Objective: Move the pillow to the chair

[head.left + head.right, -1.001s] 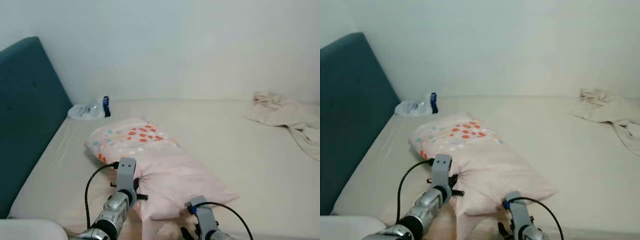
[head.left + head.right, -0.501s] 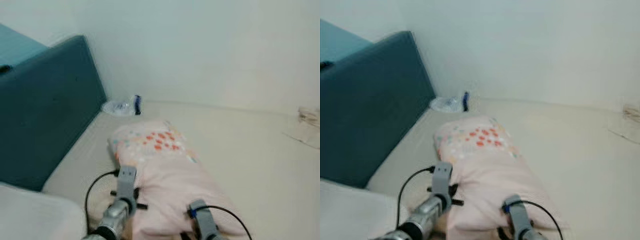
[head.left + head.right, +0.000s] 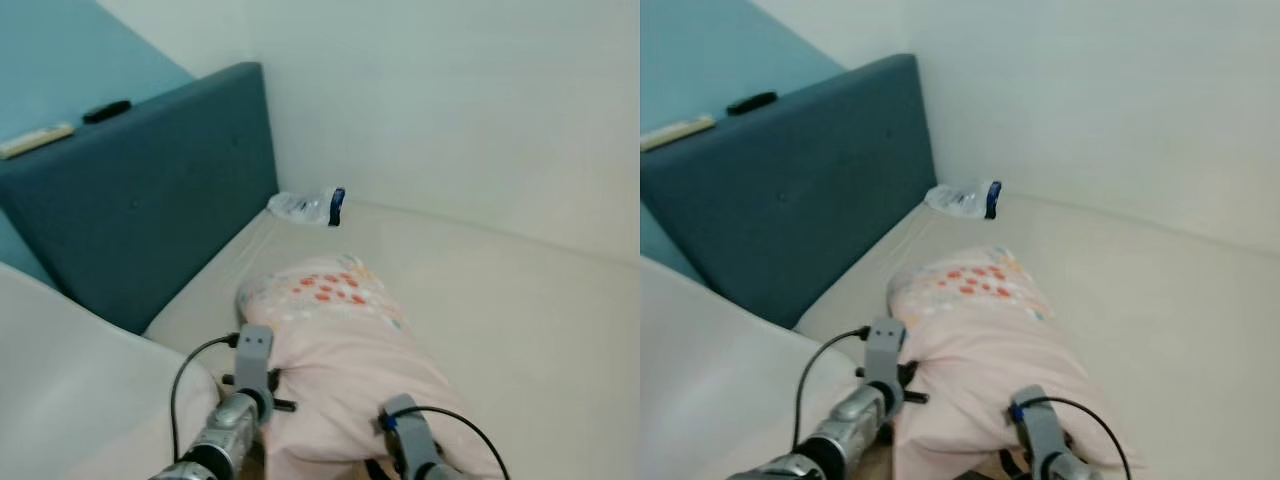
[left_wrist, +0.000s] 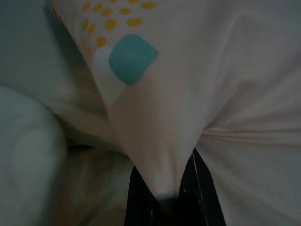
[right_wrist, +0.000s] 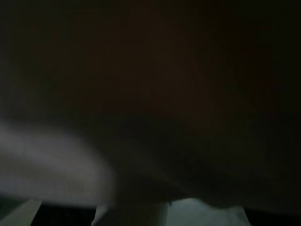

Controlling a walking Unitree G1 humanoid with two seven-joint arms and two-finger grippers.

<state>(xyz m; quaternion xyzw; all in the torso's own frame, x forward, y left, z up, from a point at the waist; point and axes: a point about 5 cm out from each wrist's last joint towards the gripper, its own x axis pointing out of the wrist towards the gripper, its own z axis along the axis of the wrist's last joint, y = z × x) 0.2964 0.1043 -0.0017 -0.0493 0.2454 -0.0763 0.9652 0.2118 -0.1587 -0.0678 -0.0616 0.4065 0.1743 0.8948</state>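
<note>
Nearest, the left gripper (image 4: 162, 190) pinches a fold of the pink pillow (image 3: 345, 350); the right gripper (image 3: 405, 440) sits under its near end (fingers hidden, cannot tell). Beyond the pillow lies a plastic bag (image 3: 312, 206), beside the blue headboard (image 3: 150, 215).

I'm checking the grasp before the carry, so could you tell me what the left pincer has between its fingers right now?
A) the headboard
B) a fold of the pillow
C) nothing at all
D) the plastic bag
B: in the left wrist view the left pincer is shut on a bunched fold of the pillow, while the bag lies apart by the wall.
</note>
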